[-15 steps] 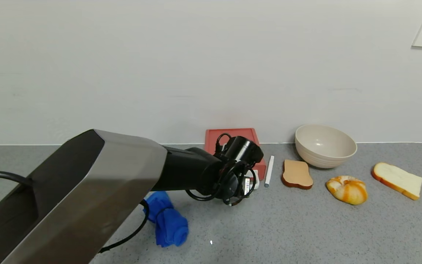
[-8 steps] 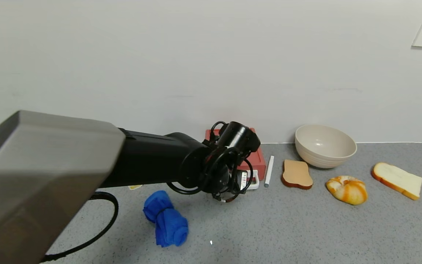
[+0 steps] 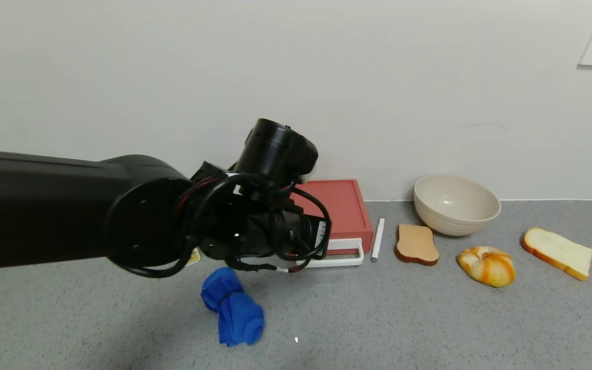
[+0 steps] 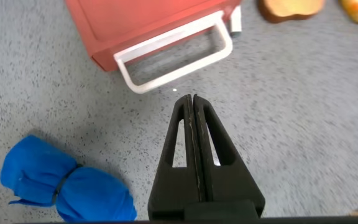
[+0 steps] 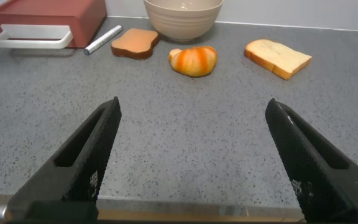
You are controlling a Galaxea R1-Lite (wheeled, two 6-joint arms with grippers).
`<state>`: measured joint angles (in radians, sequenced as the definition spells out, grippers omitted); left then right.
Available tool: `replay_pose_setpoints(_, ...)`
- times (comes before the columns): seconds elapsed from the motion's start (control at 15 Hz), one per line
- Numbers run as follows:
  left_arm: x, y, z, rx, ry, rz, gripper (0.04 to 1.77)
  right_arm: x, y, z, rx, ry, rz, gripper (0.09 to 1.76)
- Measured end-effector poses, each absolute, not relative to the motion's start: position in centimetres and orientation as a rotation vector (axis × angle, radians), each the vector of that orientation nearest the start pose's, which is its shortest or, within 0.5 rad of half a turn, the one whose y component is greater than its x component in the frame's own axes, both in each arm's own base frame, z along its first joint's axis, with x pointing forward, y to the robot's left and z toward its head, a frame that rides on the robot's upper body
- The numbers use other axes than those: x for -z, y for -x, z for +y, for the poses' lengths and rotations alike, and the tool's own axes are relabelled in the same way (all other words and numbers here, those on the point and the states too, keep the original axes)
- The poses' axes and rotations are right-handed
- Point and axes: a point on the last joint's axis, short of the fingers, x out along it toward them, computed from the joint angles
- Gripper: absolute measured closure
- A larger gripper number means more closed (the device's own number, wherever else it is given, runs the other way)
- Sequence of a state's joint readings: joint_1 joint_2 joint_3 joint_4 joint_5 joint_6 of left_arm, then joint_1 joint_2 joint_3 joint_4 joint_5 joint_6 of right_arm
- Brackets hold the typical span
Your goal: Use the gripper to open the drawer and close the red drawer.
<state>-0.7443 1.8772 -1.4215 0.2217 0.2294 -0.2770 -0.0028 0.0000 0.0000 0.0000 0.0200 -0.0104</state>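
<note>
The salmon-red drawer [image 3: 341,206] stands against the wall, and its white loop handle [image 3: 338,255] faces me. Its tray looks pushed in. My left gripper [image 4: 192,97] is shut and empty. It hangs above the bare counter, a short way in front of the handle [image 4: 174,57] and clear of it. In the head view its black hand with looped cables [image 3: 270,226] is raised at the drawer's left front and covers that corner. My right gripper [image 5: 192,104] is open and empty, low over the counter's near edge, far from the drawer [image 5: 45,15].
A rolled blue cloth [image 3: 234,308] lies in front of the left hand. Right of the drawer lie a white pen [image 3: 377,240], a brown toast slice [image 3: 417,244], a beige bowl [image 3: 455,203], an orange bun [image 3: 486,264] and a white bread slice [image 3: 558,253]. The wall is close behind.
My left arm has risen and drawn back to the left, away from the drawer front. The white handle, covered by the hand before, now shows more.
</note>
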Motion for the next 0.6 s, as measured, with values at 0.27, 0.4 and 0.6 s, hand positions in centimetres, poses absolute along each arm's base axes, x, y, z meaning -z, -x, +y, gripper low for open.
replay_pose_setpoints(0.27,-23.1,-24.3,-21.7,0.461,-0.055,0.566,1.54,-7.5,2.3,0.1,-0.017,0.01,0.0,0.14)
replay_pose_setpoints(0.4,-23.6,-23.3,-20.8,0.468,-0.054,0.553,1.21,-7.5,2.3,0.1,-0.017,0.01,0.0,0.14)
replay_pose_setpoints(0.6,-23.9,-22.0,-19.5,0.485,-0.065,0.549,0.86,-7.5,2.3,0.1,-0.016,0.011,0.0,0.14)
